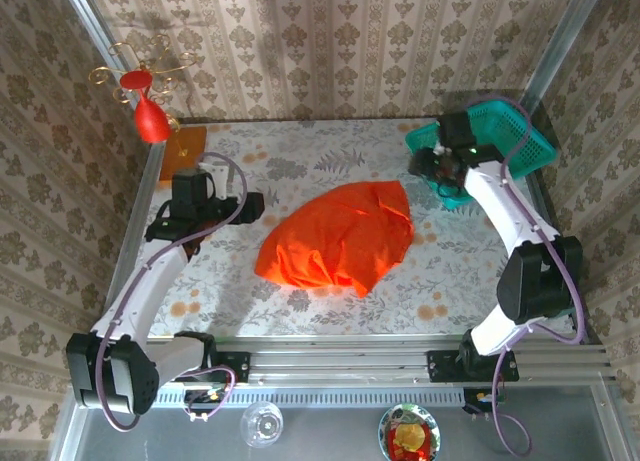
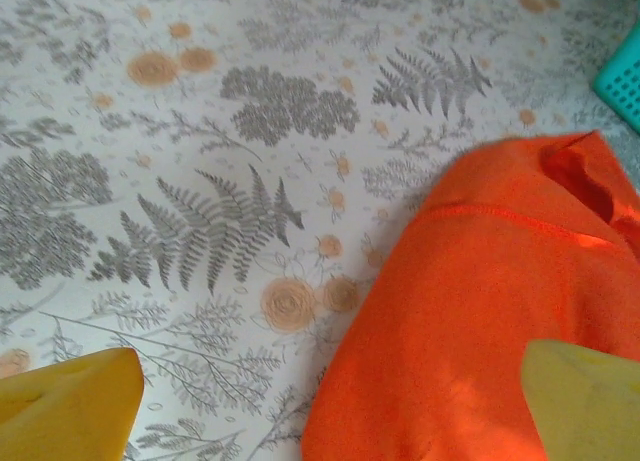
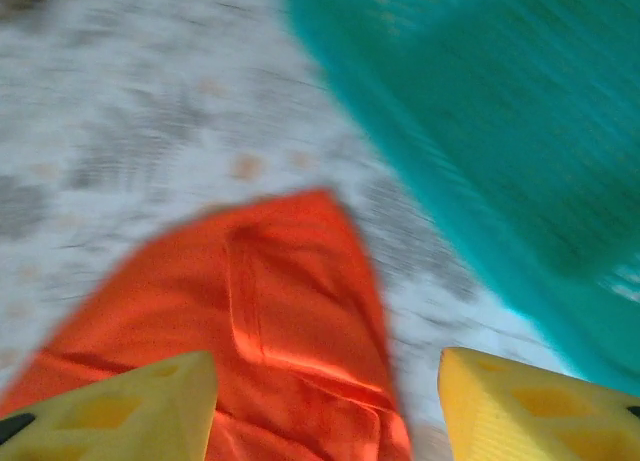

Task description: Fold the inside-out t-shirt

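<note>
Left pincer (image 2: pixel 325 411), jaws spread wide and empty, above the worktop (image 2: pixel 200 131); the inside-out t-shirt (image 1: pixel 340 236) lies just to its right, a crumpled heap mid-worktop, long axis running near-left to far-right; right pincer (image 3: pixel 325 401), jaws apart and holding nothing, hovers over the heap's far-right tip, beside the teal basket (image 1: pixel 530 141); both arms judged about equally near.

Beige damask wallpaper (image 1: pixel 330 41) on three sides; floral-print tabletop (image 1: pixel 300 151); aluminium rail (image 1: pixel 340 359) along near edge; light possibly daylight.
</note>
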Controlling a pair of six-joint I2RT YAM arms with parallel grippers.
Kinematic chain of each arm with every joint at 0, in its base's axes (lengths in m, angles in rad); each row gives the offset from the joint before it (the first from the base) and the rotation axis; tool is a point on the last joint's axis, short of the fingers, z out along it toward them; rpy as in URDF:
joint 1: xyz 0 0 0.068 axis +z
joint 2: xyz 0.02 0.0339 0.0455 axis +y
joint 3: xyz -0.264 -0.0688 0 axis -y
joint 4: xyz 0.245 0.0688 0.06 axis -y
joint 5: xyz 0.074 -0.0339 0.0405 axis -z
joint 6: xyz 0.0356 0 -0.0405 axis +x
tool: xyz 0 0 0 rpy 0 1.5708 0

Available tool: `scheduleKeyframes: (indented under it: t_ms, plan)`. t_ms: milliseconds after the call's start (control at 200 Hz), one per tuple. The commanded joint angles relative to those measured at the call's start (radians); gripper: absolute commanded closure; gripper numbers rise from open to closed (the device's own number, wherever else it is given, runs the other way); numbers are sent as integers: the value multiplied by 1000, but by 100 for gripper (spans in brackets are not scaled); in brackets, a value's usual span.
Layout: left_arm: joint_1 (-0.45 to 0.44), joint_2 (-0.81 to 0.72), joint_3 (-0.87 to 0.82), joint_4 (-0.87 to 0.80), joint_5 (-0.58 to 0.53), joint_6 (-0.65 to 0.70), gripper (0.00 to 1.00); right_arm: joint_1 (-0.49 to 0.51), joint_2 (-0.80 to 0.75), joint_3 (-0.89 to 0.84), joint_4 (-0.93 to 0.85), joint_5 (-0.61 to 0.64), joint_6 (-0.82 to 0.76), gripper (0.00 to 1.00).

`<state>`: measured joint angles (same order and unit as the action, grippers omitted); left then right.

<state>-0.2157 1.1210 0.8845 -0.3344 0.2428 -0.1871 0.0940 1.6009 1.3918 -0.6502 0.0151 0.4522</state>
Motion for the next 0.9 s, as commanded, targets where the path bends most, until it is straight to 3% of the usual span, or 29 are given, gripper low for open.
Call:
scheduleKeyframes:
  t_ms: [0, 70, 210, 575, 895]
  plan:
    - [-24, 14, -35, 13, -18, -38, 3, -104, -122, -97, 89, 33, 50, 28]
    - [-36, 17, -58, 22, -21, -44, 3, -168, -120, -159, 109, -7, 65, 20]
    - [-45, 16, -100, 49, -28, -57, 3, -239, -44, -193, 186, -146, 109, 16]
    - [-52, -9, -113, 38, -36, -66, 2, -241, 143, -91, 339, -238, 236, 15]
    - [-53, -60, -131, 8, -47, -75, 2, -241, 327, 99, 430, -260, 273, 17]
